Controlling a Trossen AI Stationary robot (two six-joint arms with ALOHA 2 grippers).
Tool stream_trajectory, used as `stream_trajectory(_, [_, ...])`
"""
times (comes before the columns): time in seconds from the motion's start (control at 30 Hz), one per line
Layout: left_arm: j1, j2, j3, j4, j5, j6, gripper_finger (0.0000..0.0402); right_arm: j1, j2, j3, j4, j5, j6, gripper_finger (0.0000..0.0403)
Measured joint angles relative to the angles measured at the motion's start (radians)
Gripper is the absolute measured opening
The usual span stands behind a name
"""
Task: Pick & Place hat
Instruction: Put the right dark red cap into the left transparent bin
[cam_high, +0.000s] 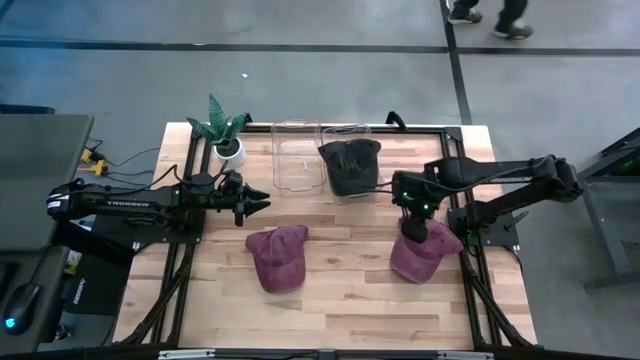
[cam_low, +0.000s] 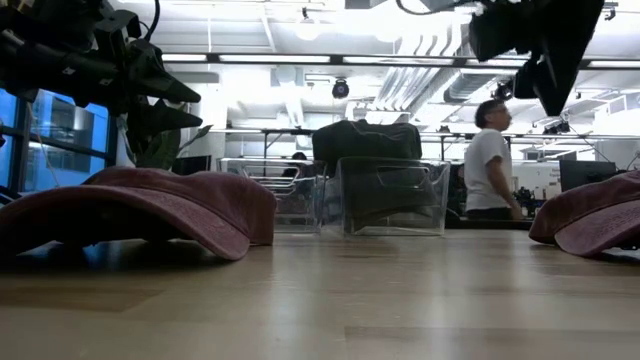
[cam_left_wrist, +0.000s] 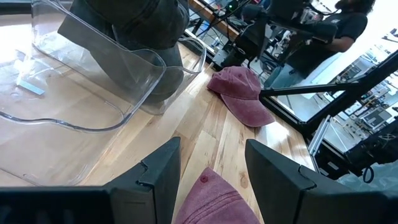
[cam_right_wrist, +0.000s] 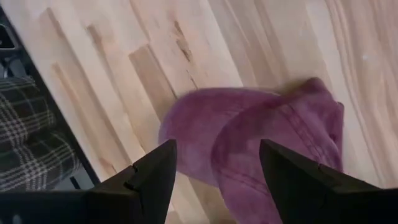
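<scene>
Currently two maroon caps lie on the wooden desk (cam_high: 340, 300). One maroon cap (cam_high: 277, 257) sits near the middle, just below the left tool (cam_high: 258, 201), whose fingers stand apart with nothing between them; the left wrist view shows only the crown of this cap under the spread fingers (cam_left_wrist: 158, 171). The other maroon cap (cam_high: 420, 255) lies by the desk's right edge, directly beneath the right tool (cam_high: 413, 226). That tool hangs above the cap with its fingers (cam_right_wrist: 146, 177) wide and released, straddling the cap from above without touching it as far as the right wrist view shows. Behind the caps stand two clear plastic bins: the empty bin (cam_high: 296, 155) on the left and the bin (cam_high: 347, 160) beside it holding a dark cap (cam_high: 350, 165). A small potted plant (cam_high: 225, 130) stands at the desk's back left corner. A person (cam_low: 488, 160) stands in the room beyond.
</scene>
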Motion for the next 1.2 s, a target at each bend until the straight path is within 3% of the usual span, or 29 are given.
stream_trajectory(0.4, [0.0,0.0,0.0,0.0,0.0,0.0,0.0172,-0.124,0.001,-0.02,-0.004,0.047,-0.105,0.0224])
stream_trajectory(0.77, [0.0,0.0,0.0,0.0,0.0,0.0,0.0172,-0.322,0.005,-0.02,-0.202,0.034,-0.198,0.0224])
stream_trajectory(1.2, [0.0,0.0,0.0,0.0,0.0,0.0,0.0172,-0.441,0.089,-0.02,-0.392,0.001,-0.075,0.0224])
